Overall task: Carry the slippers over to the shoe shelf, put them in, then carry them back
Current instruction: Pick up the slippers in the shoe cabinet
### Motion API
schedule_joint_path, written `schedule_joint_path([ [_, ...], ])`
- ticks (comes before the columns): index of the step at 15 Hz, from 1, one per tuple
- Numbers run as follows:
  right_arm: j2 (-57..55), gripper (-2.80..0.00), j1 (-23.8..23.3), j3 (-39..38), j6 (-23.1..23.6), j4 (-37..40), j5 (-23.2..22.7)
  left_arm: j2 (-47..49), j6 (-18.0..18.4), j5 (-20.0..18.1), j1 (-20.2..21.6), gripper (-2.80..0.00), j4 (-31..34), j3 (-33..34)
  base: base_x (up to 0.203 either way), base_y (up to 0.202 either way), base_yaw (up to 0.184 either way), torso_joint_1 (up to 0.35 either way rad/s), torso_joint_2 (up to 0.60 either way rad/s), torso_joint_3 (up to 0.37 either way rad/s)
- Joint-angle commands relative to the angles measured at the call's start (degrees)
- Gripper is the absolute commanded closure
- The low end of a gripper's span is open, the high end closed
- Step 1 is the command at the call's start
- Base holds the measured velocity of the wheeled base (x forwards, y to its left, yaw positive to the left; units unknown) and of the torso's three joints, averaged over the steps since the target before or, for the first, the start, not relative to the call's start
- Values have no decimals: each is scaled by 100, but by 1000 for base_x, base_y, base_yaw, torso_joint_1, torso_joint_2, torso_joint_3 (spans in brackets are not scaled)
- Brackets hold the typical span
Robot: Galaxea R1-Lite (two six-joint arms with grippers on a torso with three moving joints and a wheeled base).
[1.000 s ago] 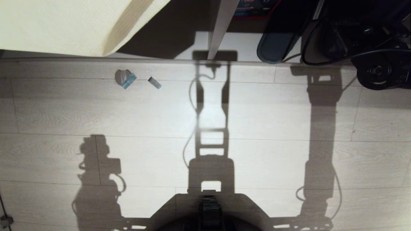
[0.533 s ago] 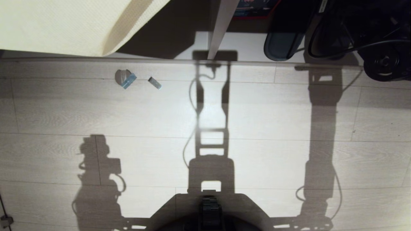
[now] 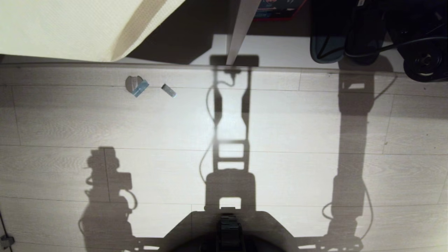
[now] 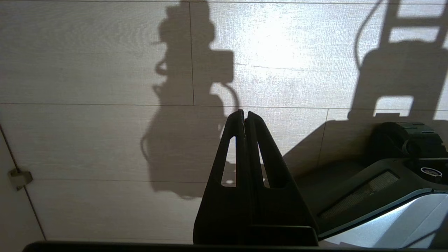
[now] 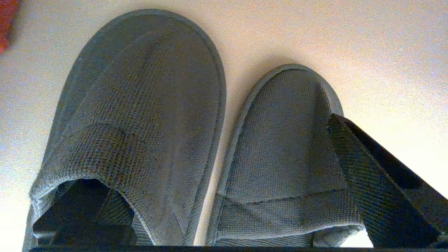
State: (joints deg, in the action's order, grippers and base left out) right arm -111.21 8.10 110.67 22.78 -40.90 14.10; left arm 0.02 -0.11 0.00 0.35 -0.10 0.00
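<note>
Right gripper (image 5: 224, 196) reaches into shelf (image 3: 273, 49) at far right of head view, fingers spread wide: one finger (image 5: 381, 189) outside one slipper's edge, other inside mouth of second slipper. Slippers (image 5: 196, 140) lie side by side on pale shelf floor, toes pointing away from wrist, edges narrowly apart. Left gripper (image 4: 245, 120) hangs over wood floor (image 3: 280, 122) beside base (image 4: 385, 196), fingers pressed together, holding nothing. Shelf divider (image 3: 241, 31) stands left of slippers; cream cloth (image 3: 70, 28) hangs far left; small scraps (image 3: 140, 85) lie on floor.
</note>
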Motion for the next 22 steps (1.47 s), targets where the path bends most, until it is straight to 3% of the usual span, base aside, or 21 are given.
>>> schedule_joint_path([
  [1,16,-280,-1,-46,20,-32,18,-2,-7,9,0,0,-8,0,0,0,0,0,0,0],
  [5,215,-280,-87,-473,119,-57,31,-2,-7,9,0,0,-8,0,0,0,0,0,0,0],
  [11,690,-280,-84,-1840,188,-92,7,-2,-15,9,0,0,-8,0,0,0,0,0,0,0],
  [18,645,-280,-213,-1970,-136,-234,198,-2,-24,9,9,0,-8,0,0,0,0,0,0,0],
  [22,500,-280,-248,-1979,-606,-263,295,-2,-24,9,0,0,-8,0,0,0,0,0,0,0],
])
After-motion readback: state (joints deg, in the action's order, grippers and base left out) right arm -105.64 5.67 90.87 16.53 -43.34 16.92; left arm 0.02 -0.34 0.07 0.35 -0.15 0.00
